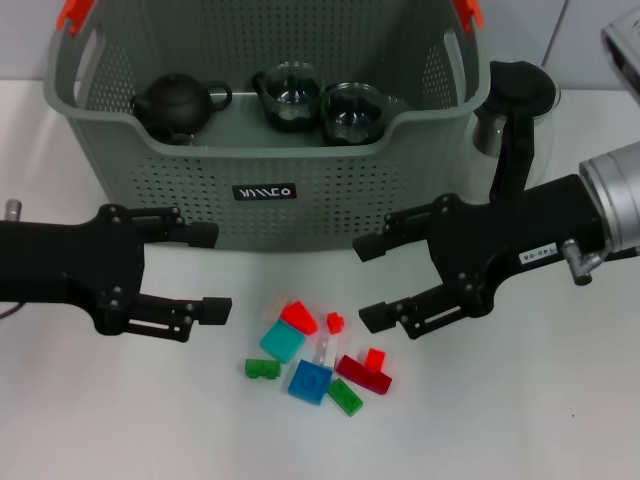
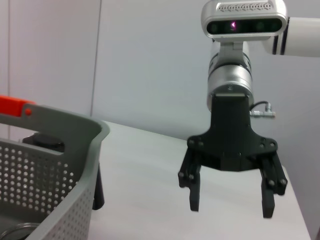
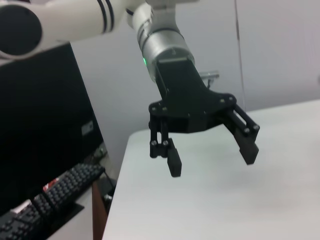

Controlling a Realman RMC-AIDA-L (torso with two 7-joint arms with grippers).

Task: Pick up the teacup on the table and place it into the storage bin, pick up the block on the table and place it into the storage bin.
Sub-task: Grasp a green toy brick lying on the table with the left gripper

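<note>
The storage bin (image 1: 300,160) stands at the back centre of the white table, and its wall (image 2: 50,165) also shows in the left wrist view. Two glass teacups (image 1: 288,95) (image 1: 352,110) sit inside it. Several coloured blocks (image 1: 310,350) lie scattered on the table in front of the bin. My left gripper (image 1: 212,272) hovers open just left of the blocks, holding nothing; the right wrist view shows this left gripper (image 3: 212,160) too. Just right of the blocks, my right gripper (image 1: 368,283) is open and empty, and this right gripper (image 2: 227,207) appears in the left wrist view.
A black teapot (image 1: 175,105) rests in the bin's left part. A glass pot with a black lid (image 1: 520,95) stands on the table right of the bin, behind my right arm. A keyboard (image 3: 50,195) lies beyond the table edge.
</note>
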